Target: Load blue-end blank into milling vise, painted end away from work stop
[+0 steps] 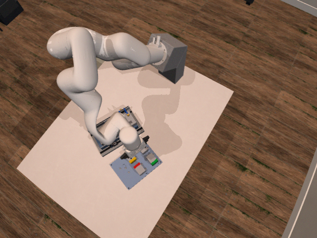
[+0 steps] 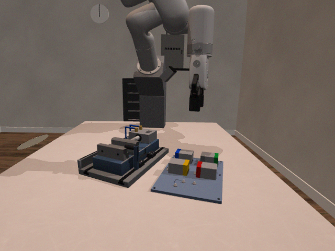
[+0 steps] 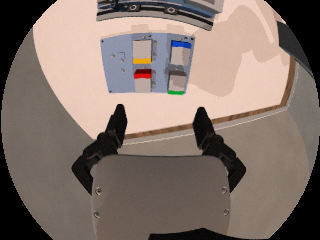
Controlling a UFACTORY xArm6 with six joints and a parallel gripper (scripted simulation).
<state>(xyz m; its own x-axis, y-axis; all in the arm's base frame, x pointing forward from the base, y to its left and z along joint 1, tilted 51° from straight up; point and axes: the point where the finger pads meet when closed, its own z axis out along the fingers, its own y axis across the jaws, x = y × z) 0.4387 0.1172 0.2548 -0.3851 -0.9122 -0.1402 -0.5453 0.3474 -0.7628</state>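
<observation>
The blank with the blue end lies on the infeed plate, at its back left corner in the exterior view. Its blue end faces the vise side; in the top view the arm mostly hides it. The vise shows no blank between the fixed jaw and the hosed block. The work stop is a dark rod on a blue post. The two low bars are hidden. My gripper is open and empty, high above the table, pointing down.
The yellow-ended blank, red-ended blank and green-ended blank stand near it on the infeed plate. Small pale pins rise from the plate. Blue hoses stand up at the vise's far end.
</observation>
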